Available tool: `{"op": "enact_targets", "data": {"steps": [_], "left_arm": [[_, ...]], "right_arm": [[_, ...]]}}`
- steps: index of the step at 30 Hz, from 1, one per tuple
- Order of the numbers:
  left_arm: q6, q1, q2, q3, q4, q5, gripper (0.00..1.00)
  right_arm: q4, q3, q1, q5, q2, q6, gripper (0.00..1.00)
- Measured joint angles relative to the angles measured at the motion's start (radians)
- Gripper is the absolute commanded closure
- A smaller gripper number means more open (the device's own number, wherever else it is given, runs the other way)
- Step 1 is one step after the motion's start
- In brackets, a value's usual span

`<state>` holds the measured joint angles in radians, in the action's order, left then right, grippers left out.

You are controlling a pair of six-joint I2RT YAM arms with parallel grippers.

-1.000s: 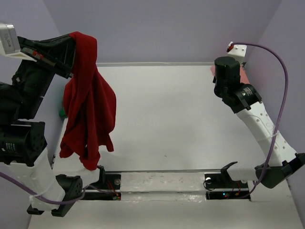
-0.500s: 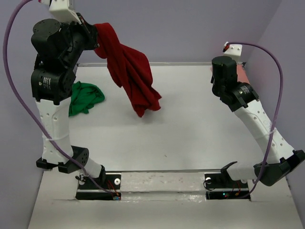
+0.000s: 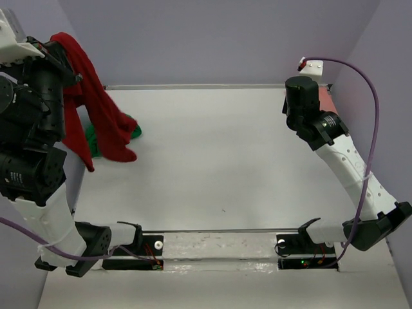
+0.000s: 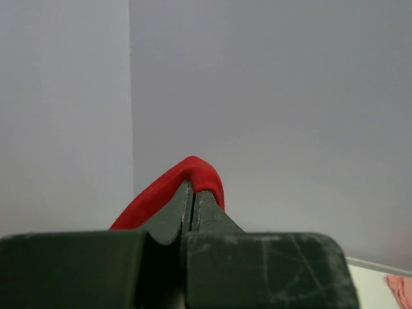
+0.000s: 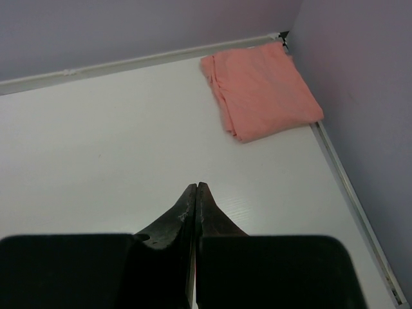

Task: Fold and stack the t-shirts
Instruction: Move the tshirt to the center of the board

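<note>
Worktop [image 3: 225,161] is white and big. My red shirt [image 3: 103,122] hangs high up at the far left. The pink shirt [image 5: 261,90] lies folded in the far right corner. The green shirt [image 3: 132,127] lies bunched by the left wall, mostly hidden behind the red shirt. My left tool [image 4: 192,199] is clamped on the red shirt. My right tool [image 5: 195,193] is pressed together with nothing in it, above the worktop near the pink shirt.

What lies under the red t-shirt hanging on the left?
A green t-shirt on the table; only two small patches show beside the dark red t-shirt, the rest is covered.
</note>
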<state>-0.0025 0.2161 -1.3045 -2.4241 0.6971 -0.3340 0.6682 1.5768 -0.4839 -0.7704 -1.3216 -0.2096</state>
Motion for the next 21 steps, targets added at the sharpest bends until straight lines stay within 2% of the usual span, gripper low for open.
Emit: {"op": "enact_targets", "data": {"steps": [5,11,13,15,18,21], "left_arm": [[-0.026,0.025,-0.082,-0.017,-0.003,0.084,1.00],[-0.024,0.305,-0.409,-0.048,-0.029,0.098,1.00],[-0.033,0.386,-0.568,-0.044,-0.040,0.141,1.00],[-0.035,0.434,-0.662,-0.032,-0.025,0.161,1.00],[-0.037,0.480,-0.715,-0.032,0.019,0.181,1.00],[-0.038,0.497,-0.674,-0.031,0.014,0.192,1.00]], "right_arm": [[0.000,-0.002,0.000,0.016,0.002,-0.005,1.00],[0.001,-0.001,0.000,0.024,0.003,-0.015,1.00],[0.001,-0.001,0.000,0.026,0.003,-0.018,1.00],[0.001,-0.001,0.000,0.026,0.003,-0.019,1.00],[0.001,-0.001,0.000,0.026,0.003,-0.019,1.00],[0.002,-0.001,0.000,0.028,0.002,-0.022,1.00]]}}
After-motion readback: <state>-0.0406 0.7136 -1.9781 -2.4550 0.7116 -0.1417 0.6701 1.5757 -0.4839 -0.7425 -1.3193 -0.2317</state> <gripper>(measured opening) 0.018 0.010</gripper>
